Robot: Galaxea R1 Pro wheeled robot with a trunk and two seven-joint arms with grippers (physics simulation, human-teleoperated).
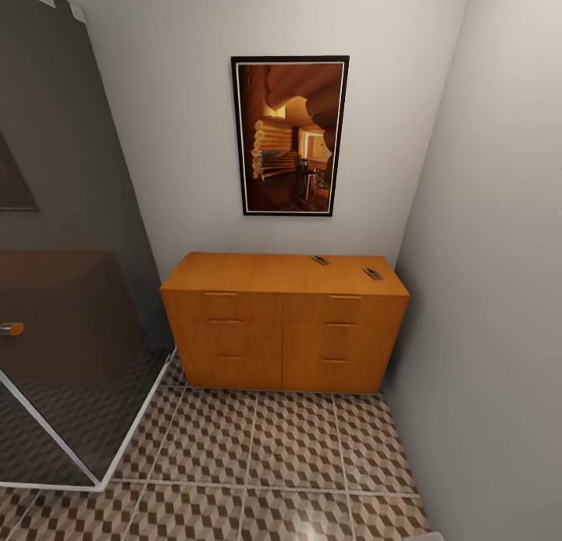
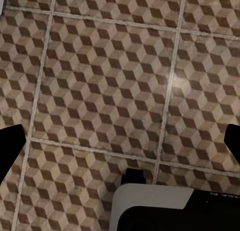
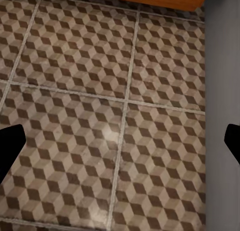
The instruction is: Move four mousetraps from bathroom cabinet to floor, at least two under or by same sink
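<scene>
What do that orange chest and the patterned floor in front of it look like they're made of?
The chest looks like smooth orange-brown wood or a wood veneer: faint grain, a satin sheen, and bar handles of the same stuff. The floor looks like glazed ceramic tile: large squares printed with a brown, beige and white cube pattern, pale grout lines between them, and a soft glare spot that suggests a slight gloss.

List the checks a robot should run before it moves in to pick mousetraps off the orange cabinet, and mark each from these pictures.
1. Cabinet in view ahead: ok.
2. Mousetraps located: not ok; two small dark items on its top, too small to identify.
3. Floor path to the cabinet free: ok.
4. Left fingers apart, holding nothing: ok.
5. Right fingers apart, holding nothing: ok.
6. Sink located: cannot tell.
</scene>
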